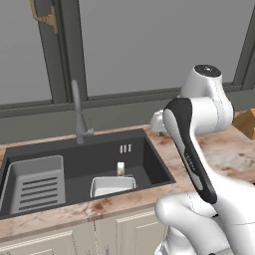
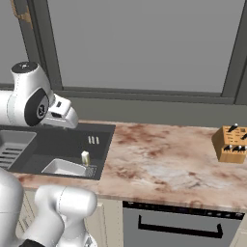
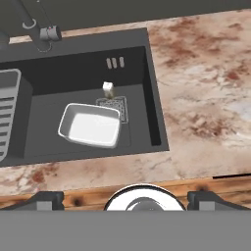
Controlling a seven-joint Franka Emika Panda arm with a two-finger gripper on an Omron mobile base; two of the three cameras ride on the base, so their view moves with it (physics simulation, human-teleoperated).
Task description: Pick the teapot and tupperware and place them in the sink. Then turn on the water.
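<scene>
Both tupperware (image 3: 91, 125) and teapot (image 3: 108, 89) — below open gripper (image 3: 125, 200).

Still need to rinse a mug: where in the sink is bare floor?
Free: sink floor between grey rack and tupperware, and the back strip below the faucet. Crowded: right front, tupperware beside teapot and drain.

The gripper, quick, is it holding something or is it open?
Gripper: jaws wide open, holding nothing. It hangs above the counter edge by the sink.
</scene>
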